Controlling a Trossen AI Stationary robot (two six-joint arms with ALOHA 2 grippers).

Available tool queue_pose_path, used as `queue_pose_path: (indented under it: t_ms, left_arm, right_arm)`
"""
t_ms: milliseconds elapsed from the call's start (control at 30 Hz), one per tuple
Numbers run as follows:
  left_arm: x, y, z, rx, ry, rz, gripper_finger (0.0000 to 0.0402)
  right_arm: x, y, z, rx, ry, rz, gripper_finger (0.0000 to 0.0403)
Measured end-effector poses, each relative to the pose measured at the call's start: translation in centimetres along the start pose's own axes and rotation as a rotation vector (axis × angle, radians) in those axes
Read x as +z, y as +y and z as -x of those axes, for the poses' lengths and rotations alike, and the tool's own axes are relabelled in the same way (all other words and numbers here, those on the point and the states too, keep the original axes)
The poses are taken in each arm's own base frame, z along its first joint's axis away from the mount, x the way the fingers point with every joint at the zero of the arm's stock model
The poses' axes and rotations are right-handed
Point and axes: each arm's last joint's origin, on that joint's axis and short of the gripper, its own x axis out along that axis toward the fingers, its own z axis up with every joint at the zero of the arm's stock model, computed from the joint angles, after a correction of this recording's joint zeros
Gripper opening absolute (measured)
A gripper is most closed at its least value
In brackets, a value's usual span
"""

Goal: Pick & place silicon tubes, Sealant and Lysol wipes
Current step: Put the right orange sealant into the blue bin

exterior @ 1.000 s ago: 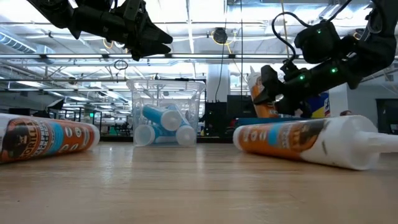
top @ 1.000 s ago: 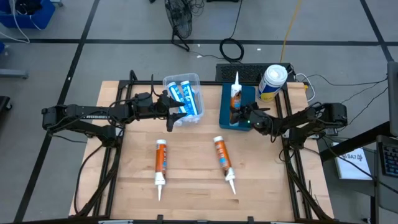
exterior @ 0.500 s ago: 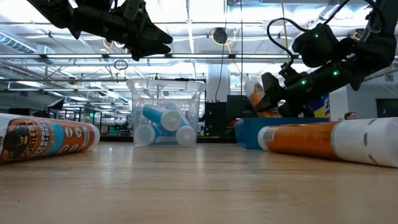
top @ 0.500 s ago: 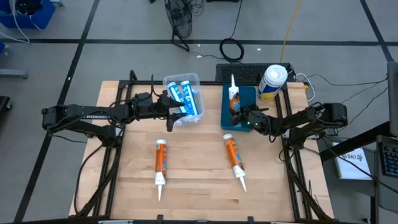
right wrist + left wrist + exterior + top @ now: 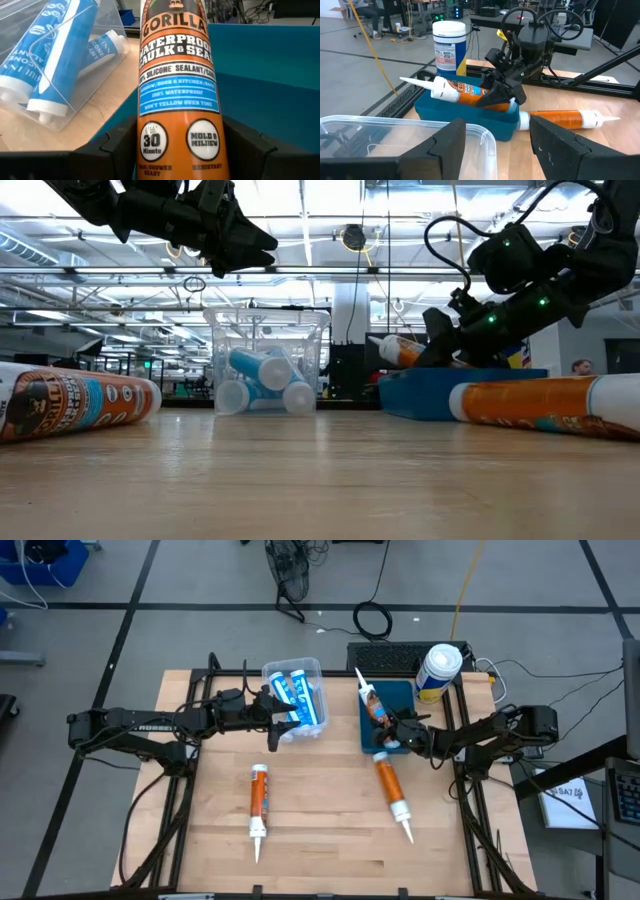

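Tubes (image 5: pixel 385 775) — three orange, perhaps three blue.

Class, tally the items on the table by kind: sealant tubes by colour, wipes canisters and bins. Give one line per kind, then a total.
Orange sealant tubes: 3
Blue tubes in the clear bin: 3
Lysol wipes canisters: 1
Clear bins: 1
Blue bins: 1
Total: 9
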Motion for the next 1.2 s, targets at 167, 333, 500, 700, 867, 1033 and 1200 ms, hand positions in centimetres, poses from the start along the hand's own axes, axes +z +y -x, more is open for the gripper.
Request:
queue_pose_path:
  t_ms: [167, 333, 500, 700, 867, 1033, 1200]
  left_arm:
    - [0.0, 0.0, 0.0, 0.000, 0.000, 0.000, 0.0219]
    - [0.0, 0.0, 0.0, 0.000, 0.000, 0.000, 0.0219]
    - [0.0, 0.0, 0.0, 0.000, 0.000, 0.000, 0.0218]
    - [0.0, 0.0, 0.0, 0.000, 0.000, 0.000, 0.0219]
    - [0.0, 0.0, 0.0, 0.000, 0.000, 0.000, 0.0219]
    - [0.0, 0.0, 0.0, 0.000, 0.000, 0.000, 0.0218]
    - [0.0, 0.0, 0.0, 0.000, 0.001, 0.000, 0.0219]
  right_arm:
    - [0.1, 0.0, 0.0, -0.003, -0.013, -0.006, 0.0245]
    - [0.1, 0.1, 0.0, 0.001, -0.012, -0.025, 0.0263]
    - [0.4, 0.2, 0.0, 0.020, -0.035, -0.021, 0.0278]
    - [2.2, 2.0, 0.7, 0.265, -0.170, 0.046, 0.0275]
    - [3.2, 4.1, 2.2, 0.448, -0.215, 0.132, 0.0271]
    - [4.2, 7.6, 4.2, 0.502, -0.069, 0.296, 0.0270]
    - [5.9, 11.1, 7.1, 0.364, 0.273, 0.411, 0.0270]
